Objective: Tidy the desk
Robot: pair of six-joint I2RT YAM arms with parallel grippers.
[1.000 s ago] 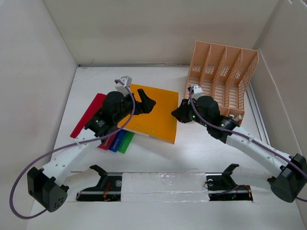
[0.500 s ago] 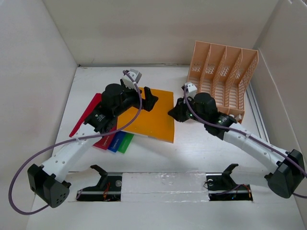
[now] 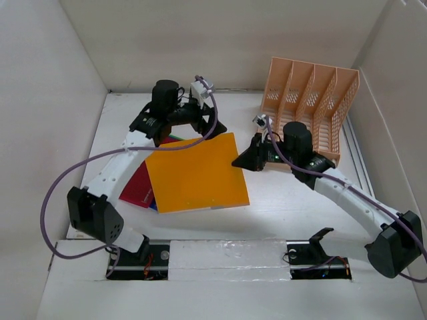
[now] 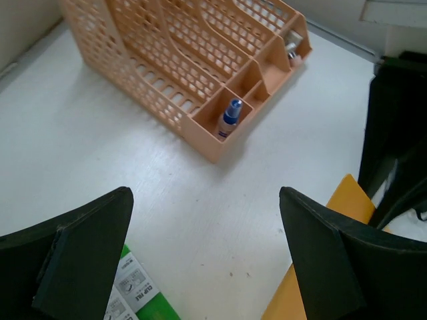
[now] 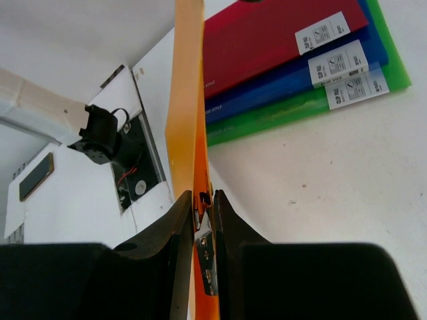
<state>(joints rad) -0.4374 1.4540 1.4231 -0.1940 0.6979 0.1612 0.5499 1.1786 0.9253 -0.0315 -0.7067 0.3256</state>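
An orange folder [image 3: 197,173] hangs tilted above the white desk [image 3: 287,203]. My right gripper [image 3: 241,162] is shut on its right edge. In the right wrist view the orange folder [image 5: 190,100] runs edge-on between the fingers of the right gripper [image 5: 202,207], which clamp its edge. My left gripper [image 3: 208,123] hovers open near the folder's back edge. The left gripper [image 4: 203,220] holds nothing, and the desk and parts of the green and orange folders show between its fingers [image 4: 87,260]. Red [image 5: 267,40], blue [image 5: 287,77] and green [image 5: 300,107] folders lie fanned on the desk, partly under the orange one.
A peach slotted file rack [image 3: 307,110] stands at the back right beside the right arm. One front compartment of the rack [image 4: 200,73] holds a small blue-capped bottle [image 4: 230,117]. White walls close in the desk on three sides.
The left arm swung off the orange folder toward the back of the desk. The right gripper has lifted the folder's right edge, and the folder now sits nearer the front.
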